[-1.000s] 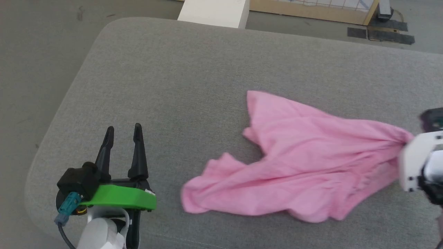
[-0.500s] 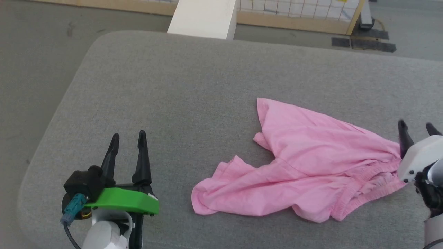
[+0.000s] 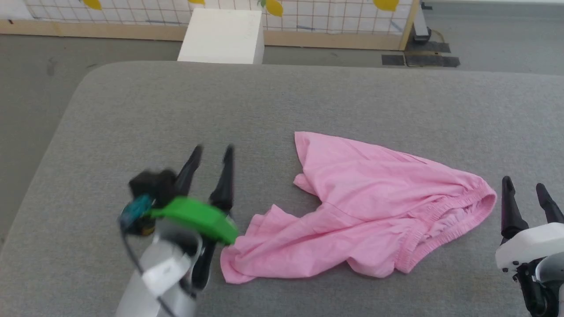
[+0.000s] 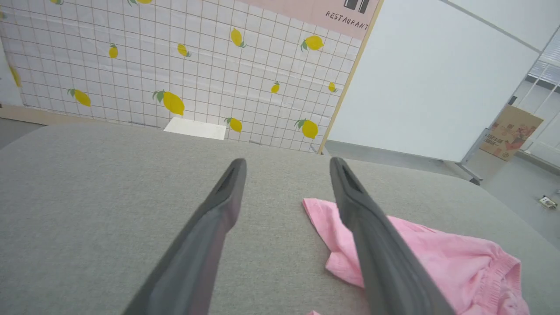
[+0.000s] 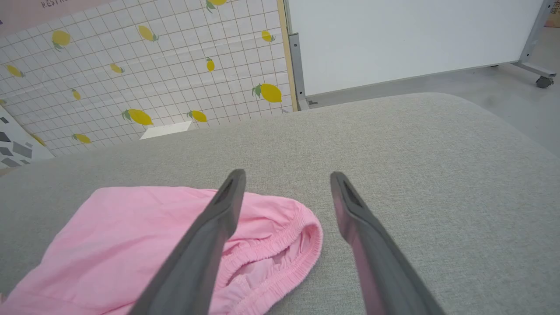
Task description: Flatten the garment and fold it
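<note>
Left tool (image 3: 213, 149): fingers spread wide and holding nothing. It hangs over the grey padded surface (image 3: 308, 97), just beside the near leg hem (image 3: 246, 259) of the pink shorts (image 3: 374, 211), and it is blurred in the head view.
Right tool (image 3: 523, 182): open and empty, just beside the gathered waistband (image 3: 445, 211) and apart from it.
Pink shorts: they lie rumpled on the right half of the surface, waistband to the right and legs to the left, with one leg lying farther from us.
Handling: we judge the cloth thin, light and limp, so it will bunch and drag rather than slide flat.
Where to hold: we would pinch the waistband ends or the hem corners, where doubled cloth gives the fingers something to bite on.
Around: a white box (image 3: 220, 37) and a lemon-print panel (image 3: 330, 13) stand beyond the far edge, well away from the cloth.
In the way: we see nothing between either tool and the cloth.
</note>
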Robot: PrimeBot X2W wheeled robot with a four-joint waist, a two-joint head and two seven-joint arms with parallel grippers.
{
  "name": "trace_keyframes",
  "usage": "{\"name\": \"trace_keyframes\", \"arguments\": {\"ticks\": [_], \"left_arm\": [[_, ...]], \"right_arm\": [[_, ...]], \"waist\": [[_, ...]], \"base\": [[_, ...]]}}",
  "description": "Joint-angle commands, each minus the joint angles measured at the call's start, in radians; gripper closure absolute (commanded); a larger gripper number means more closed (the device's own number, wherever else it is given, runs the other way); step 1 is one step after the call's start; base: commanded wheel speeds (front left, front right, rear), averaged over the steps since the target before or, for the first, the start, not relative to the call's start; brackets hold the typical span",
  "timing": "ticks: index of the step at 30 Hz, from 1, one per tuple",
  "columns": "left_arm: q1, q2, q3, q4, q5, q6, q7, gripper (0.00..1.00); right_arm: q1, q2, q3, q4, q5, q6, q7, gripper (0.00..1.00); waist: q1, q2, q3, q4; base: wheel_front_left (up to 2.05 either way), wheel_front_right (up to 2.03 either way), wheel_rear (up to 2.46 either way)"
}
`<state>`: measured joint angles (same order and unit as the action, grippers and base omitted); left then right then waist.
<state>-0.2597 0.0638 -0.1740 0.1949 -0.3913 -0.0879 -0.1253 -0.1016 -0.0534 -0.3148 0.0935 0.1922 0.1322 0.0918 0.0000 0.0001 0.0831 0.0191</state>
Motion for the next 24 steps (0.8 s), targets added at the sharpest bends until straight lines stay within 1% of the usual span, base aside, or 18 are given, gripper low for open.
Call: {"name": "trace_keyframes", "arguments": {"ticks": [1,3,6,7,12,14,16,17,20,22,23,24], "left_arm": [[-0.067,-0.006,-0.023,0.025,-0.016,-0.008,0.024,0.0],[-0.143,-0.009,-0.068,0.087,-0.025,-0.013,0.087,0.0],[-0.254,-0.012,-0.123,0.199,-0.058,-0.006,0.209,0.0],[-0.282,-0.012,-0.134,0.23,-0.071,0.001,0.242,0.0],[-0.409,-0.013,-0.246,0.39,-0.117,0.056,0.487,0.0],[-0.447,-0.013,-0.278,0.429,-0.13,0.078,0.564,0.0],[-0.479,-0.013,-0.304,0.461,-0.127,0.098,0.613,0.0],[-0.503,-0.013,-0.319,0.485,-0.126,0.118,0.639,0.0],[-0.526,-0.013,-0.337,0.529,-0.12,0.14,0.674,0.0],[-0.531,-0.013,-0.347,0.553,-0.12,0.146,0.691,0.0],[-0.526,-0.013,-0.353,0.572,-0.141,0.142,0.699,0.84],[-0.521,-0.013,-0.355,0.572,-0.155,0.136,0.699,1.0]], "right_arm": [[0.011,0.002,0.006,-0.008,0.01,-0.002,-0.005,0.0],[0.015,0.003,0.019,-0.008,0.031,-0.002,-0.01,0.0],[0.009,0.003,0.046,-0.001,0.054,-0.002,-0.011,0.0],[0.006,0.003,0.054,0.001,0.056,-0.002,-0.013,0.0],[-0.021,0.003,0.09,0.022,0.074,-0.002,-0.027,0.0],[-0.031,0.003,0.102,0.027,0.079,-0.002,-0.034,0.0],[-0.038,0.003,0.106,0.032,0.082,-0.002,-0.043,0.0],[-0.045,0.003,0.104,0.036,0.083,-0.002,-0.052,0.0],[-0.055,0.003,0.108,0.046,0.083,-0.002,-0.062,0.0],[-0.061,0.003,0.108,0.051,0.083,-0.002,-0.067,0.0],[-0.066,0.003,0.108,0.058,0.082,-0.002,-0.074,0.0],[-0.067,0.003,0.107,0.061,0.081,-0.002,-0.076,0.0]], "waist": [[0.0,-0.0001,0.019,-0.018],[0.0,-0.0001,0.032,-0.031],[0.0,-0.0001,0.053,-0.057],[0.0,-0.0001,0.059,-0.065],[0.0,-0.0001,0.1,-0.11],[0.0,-0.0001,0.121,-0.125],[0.0,-0.0001,0.137,-0.136],[0.0,-0.0001,0.152,-0.144],[0.0,-0.0001,0.168,-0.155],[0.0,-0.0001,0.174,-0.158],[0.0,-0.0001,0.177,-0.159],[0.0,-0.0001,0.176,-0.157]], "base": [[0.0,0.0,0.0],[0.0,0.0,0.0],[0.0,0.0,0.0],[0.0,0.0,0.0],[0.0,0.0,0.0],[0.0,0.0,0.0],[0.0,0.0,0.0],[0.0,0.0,0.0],[0.0,0.0,0.0],[0.0,0.0,0.0],[0.0,0.0,0.0],[0.0,0.0,0.0]]}}
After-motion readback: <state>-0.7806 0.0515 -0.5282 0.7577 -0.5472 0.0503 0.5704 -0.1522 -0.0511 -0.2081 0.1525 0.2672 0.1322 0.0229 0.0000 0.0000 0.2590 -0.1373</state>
